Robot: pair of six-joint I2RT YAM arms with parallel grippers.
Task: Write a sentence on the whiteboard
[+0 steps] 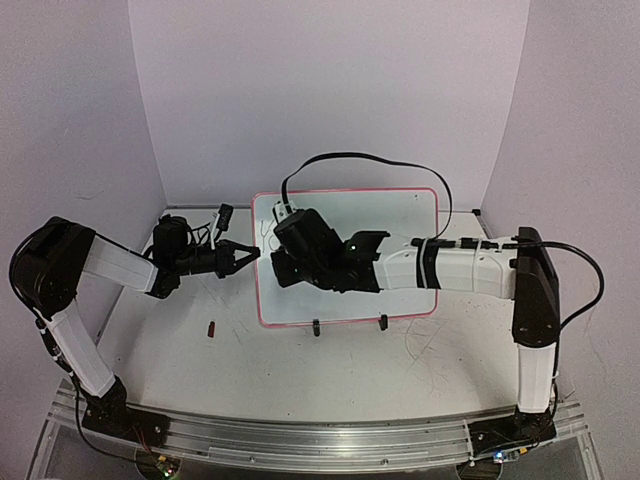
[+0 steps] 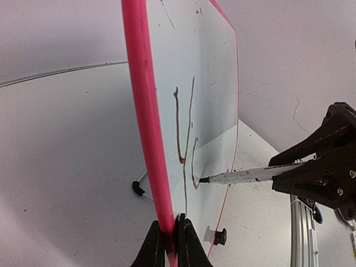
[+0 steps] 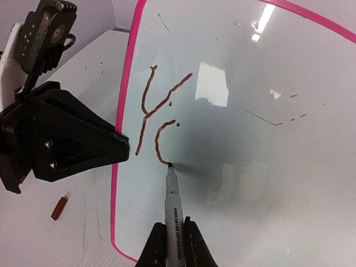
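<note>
whiteboard (image 1: 400, 215) standing, its frame edge pinched in the left gripper (image 2: 169, 242). right gripper (image 3: 173, 245) clamps the marker (image 3: 172, 203), tip on the board straight ahead of it. sentence (image 3: 158, 119): only "Y" plus half a letter done, nearly all left.

The top camera looked down on the whole whiteboard (image 1: 400, 212) from well back on its near side. The left wrist camera sighted along its face from its left edge, the right faced it close, both sharing the marker (image 2: 245, 176).
</note>
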